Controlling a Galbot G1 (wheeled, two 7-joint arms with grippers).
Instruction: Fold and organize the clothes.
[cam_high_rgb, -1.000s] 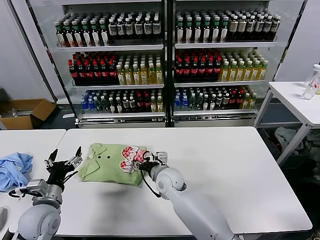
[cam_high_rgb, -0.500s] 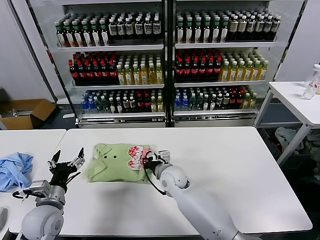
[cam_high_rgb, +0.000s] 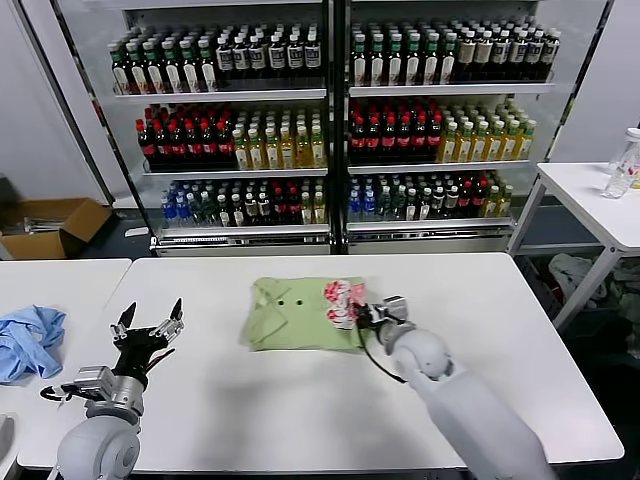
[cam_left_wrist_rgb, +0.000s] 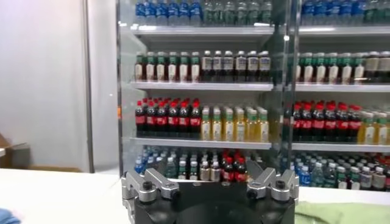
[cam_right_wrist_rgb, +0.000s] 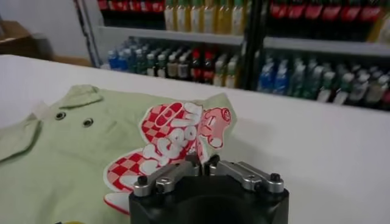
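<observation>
head view puts the shirt (cam_high_rgb: 300, 313) near the middle of the white table (cam_high_rgb: 500, 380), folded into a soft, rumpled, roughly square pad of light green cloth with the collar toward the robot's left, two small dark buttons and a red-and-white checked print at its right edge. the right gripper (cam_high_rgb: 368, 314) sits at that printed edge, fingers pressed together and pinching the fabric. the left gripper (cam_high_rgb: 148, 330) hovers over bare table well to the left of the shirt, fingers spread wide. a crumpled blue cloth (cam_high_rgb: 28, 340) lies on the next table, with a bottle cooler (cam_high_rgb: 330, 130) behind.

right wrist view shows the print's checked, glossy pattern and the collar's fold up close, and the fingertips (cam_right_wrist_rgb: 194, 163) meeting on the cloth. left wrist view shows only a green corner (cam_left_wrist_rgb: 341, 213) of the shirt.
</observation>
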